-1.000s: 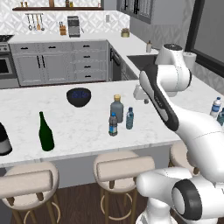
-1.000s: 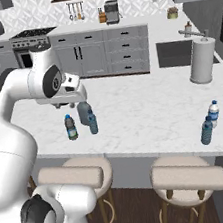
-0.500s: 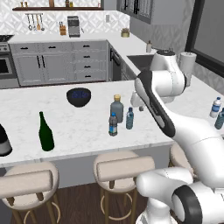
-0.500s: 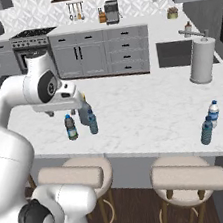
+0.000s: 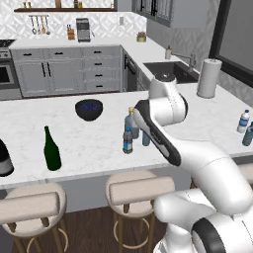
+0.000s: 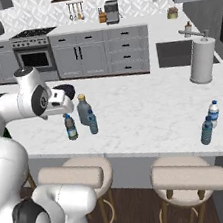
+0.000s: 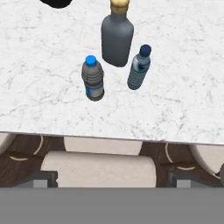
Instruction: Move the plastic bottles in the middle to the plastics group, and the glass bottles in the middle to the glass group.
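White marble island counter [image 5: 94, 143] is carrying everything. Squat grey glass bottle with tan cap [image 7: 117, 37] is standing mid-counter, two small clear plastic bottles with blue caps [image 7: 93, 78] standing just in front of it. Two-finger gripper [image 7: 111, 178] is hovering above them, jaws spread wide, gripping nothing.

no readable text; bottle labels [image 7: 94, 91] too blurred.

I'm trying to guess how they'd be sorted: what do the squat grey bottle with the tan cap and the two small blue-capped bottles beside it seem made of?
The squat grey bottle looks like smooth tinted glass, with a cork-like cap. The two small blue-capped bottles look like thin clear plastic, ribbed and labelled. All rendered, so uncertain.
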